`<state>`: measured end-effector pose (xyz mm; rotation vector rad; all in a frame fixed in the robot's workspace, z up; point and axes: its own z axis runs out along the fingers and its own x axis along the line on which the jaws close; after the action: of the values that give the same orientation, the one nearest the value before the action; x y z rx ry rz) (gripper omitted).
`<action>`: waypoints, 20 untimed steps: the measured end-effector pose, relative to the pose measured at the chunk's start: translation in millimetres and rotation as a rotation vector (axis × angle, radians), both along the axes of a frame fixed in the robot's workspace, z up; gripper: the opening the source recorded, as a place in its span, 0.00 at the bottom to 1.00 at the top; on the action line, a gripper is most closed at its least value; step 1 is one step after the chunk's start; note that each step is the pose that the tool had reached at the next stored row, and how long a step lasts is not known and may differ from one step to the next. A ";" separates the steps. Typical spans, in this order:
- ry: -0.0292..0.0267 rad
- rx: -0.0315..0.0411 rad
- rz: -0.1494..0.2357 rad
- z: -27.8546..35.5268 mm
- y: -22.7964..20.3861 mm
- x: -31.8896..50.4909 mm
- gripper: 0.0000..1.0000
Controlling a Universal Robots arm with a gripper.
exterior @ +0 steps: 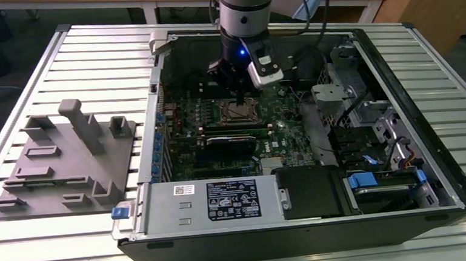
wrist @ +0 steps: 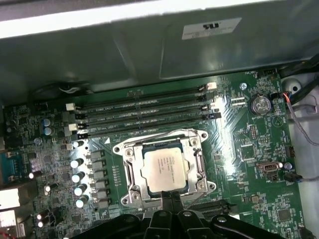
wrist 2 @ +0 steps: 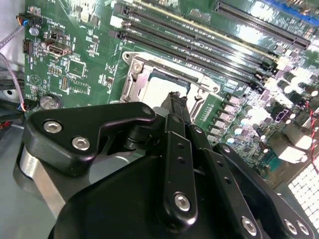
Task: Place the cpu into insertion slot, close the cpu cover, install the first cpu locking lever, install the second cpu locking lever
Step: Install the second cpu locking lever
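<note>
Silver-grey and flat, the small square metal-topped cpu (wrist: 165, 170) already sits at frame centre in the silver-framed insertion slot (wrist: 130, 175); treat it as light, rigid and fragile, touching edges only, while your black end effector (wrist: 172, 196) hovers pinched shut, holding nothing.
</note>
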<state>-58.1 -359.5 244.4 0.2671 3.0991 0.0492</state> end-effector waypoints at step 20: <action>-0.0001 0.0000 0.005 0.0 -12.0 0.0 0.11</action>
<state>-58.1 -371.4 244.4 0.2591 3.0998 0.0493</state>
